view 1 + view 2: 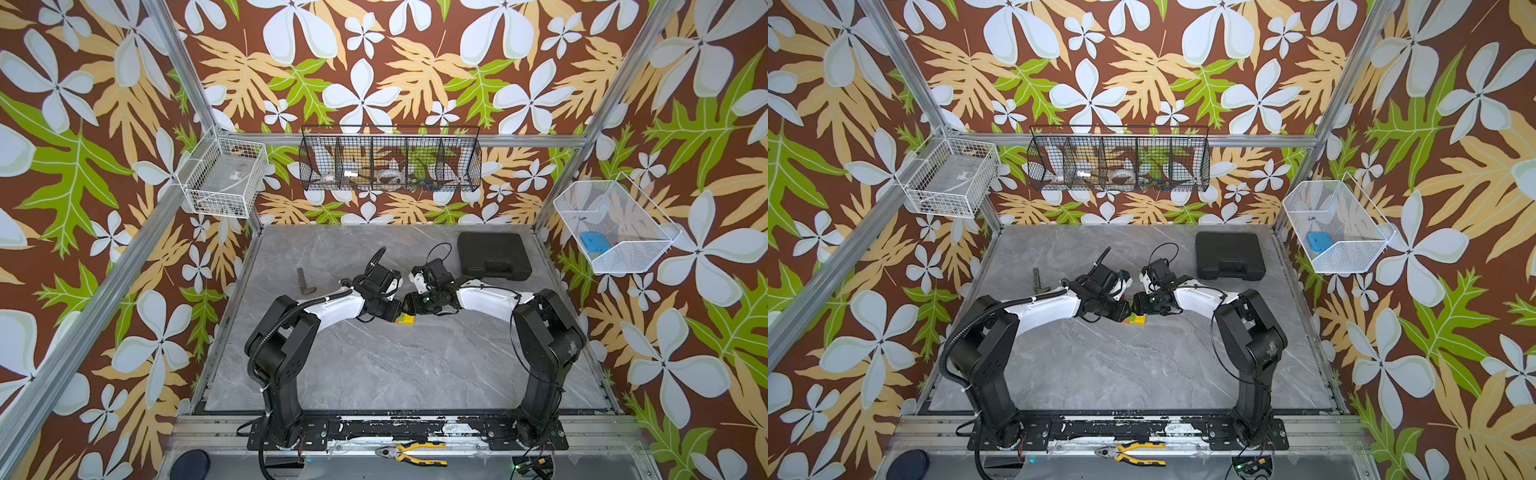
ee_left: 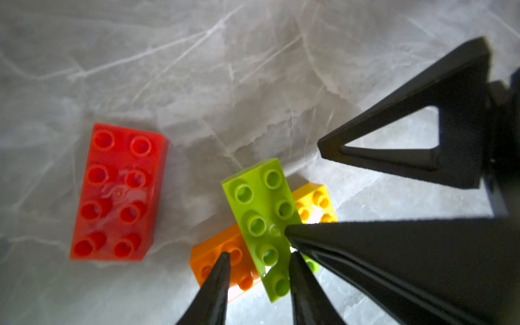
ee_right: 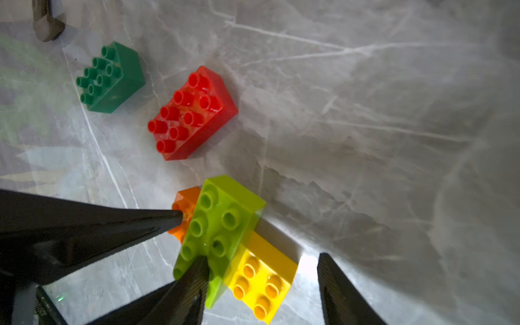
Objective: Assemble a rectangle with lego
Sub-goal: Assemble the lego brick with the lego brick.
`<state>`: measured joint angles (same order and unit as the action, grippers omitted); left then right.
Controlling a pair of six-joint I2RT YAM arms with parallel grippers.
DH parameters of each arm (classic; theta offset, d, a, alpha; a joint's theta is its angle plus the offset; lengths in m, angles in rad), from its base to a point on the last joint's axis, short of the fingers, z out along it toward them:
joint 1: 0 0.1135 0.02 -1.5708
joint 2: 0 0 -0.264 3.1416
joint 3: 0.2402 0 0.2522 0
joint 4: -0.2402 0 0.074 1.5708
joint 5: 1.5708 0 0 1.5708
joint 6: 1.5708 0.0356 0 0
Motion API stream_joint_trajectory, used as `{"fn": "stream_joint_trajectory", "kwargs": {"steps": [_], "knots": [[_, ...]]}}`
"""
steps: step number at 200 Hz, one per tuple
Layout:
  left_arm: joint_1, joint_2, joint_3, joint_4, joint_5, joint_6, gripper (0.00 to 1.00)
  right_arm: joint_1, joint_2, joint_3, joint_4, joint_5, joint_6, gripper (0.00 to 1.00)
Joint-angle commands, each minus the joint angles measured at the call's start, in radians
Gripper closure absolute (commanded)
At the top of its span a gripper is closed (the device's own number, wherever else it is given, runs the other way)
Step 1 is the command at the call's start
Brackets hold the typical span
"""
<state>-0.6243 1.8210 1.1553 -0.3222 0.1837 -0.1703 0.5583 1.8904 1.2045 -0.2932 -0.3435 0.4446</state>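
Lime brick (image 2: 261,213) is laid across the orange brick (image 2: 202,259) and yellow brick (image 3: 261,281) centrally on the table (image 1: 395,365); red brick (image 2: 118,191) and dark green brick (image 3: 112,78) are unplaced. Left jaws are parted astride it, right jaws parted with 1 fingertip (image 2: 309,236) on it; on withdrawal it could be snagged and skewed.

Mid-frame in both top views we see only a yellow-and-lime sliver of the lego (image 1: 408,319). What the black wire basket (image 1: 374,137) holds is too small to name. In the right wrist view, the lime brick (image 3: 222,222) hides most of the orange brick (image 3: 187,198).
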Motion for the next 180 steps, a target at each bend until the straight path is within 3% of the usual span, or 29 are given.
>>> {"fn": "stream_joint_trajectory", "kwargs": {"steps": [1, 42, 101, 147, 180], "knots": [[-0.005, -0.008, 0.029, -0.156, -0.013, 0.023, 0.57, 0.003, 0.010, -0.003, -0.041, 0.021, -0.009, 0.39], [-0.005, -0.019, 0.118, -0.166, -0.010, 0.028, 0.52, 0.003, 0.003, 0.003, -0.047, 0.019, -0.016, 0.39], [0.003, -0.054, 0.108, -0.163, -0.038, 0.029, 0.49, 0.003, -0.030, 0.039, -0.062, 0.005, -0.036, 0.37], [0.056, -0.128, 0.093, -0.128, -0.077, 0.004, 0.46, -0.004, -0.062, 0.069, -0.086, -0.015, -0.042, 0.34], [0.116, -0.118, 0.088, -0.114, -0.118, -0.039, 0.46, -0.081, -0.138, 0.037, -0.037, -0.020, 0.030, 0.36]]}}
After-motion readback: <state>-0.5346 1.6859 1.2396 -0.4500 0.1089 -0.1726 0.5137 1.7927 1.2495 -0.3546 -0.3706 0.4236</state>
